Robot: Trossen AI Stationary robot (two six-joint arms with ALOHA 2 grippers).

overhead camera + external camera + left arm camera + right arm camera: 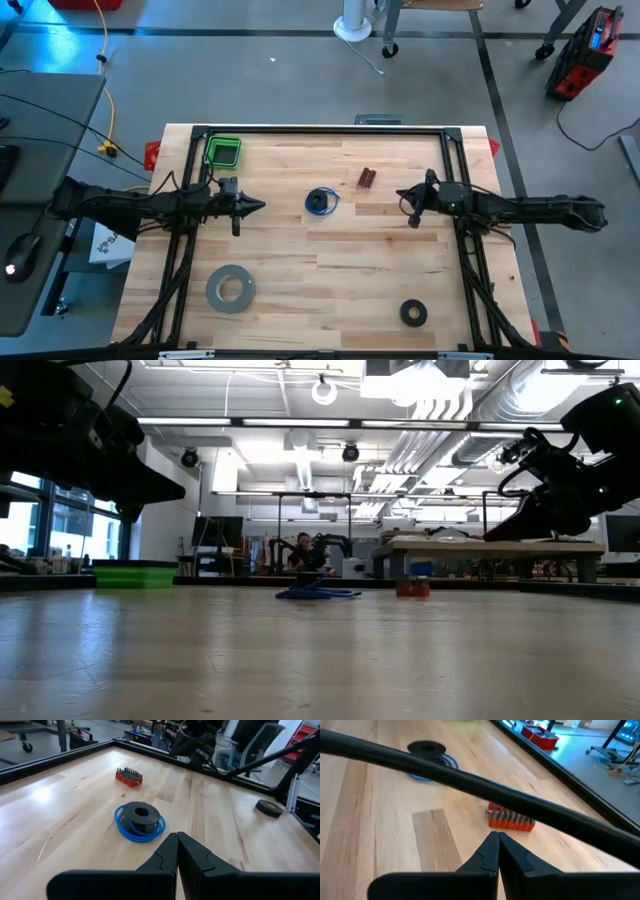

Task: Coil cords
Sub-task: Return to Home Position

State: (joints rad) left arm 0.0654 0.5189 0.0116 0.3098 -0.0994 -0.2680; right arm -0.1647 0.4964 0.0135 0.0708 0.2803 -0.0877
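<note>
Left claw (258, 206): you see it held above the table (330, 270), inward of the left edge, with its tip pointing toward the centre. In its wrist view the two fingers (165, 860) meet along their length with nothing between them.

Right claw (402, 194): you find it opposite, inward of the right edge and also raised, pointing back at the left one. Its fingers (487, 855) are pressed together and empty.

Cord (320, 202): your blue cable lies between the two claws, near the table's centre. It is wound in loops around a black spool (140, 813) that rests flat on the wood, and neither claw touches it.

Bit holder (367, 178): red, just beside the cord, toward the far right corner (top right in the high view).

Bin (222, 152): green, at the far left corner.

Tape roll (230, 288): grey, flat, toward the near left corner.

Tape ring (413, 313): black, flat, by the near edge, toward the right corner.
</note>
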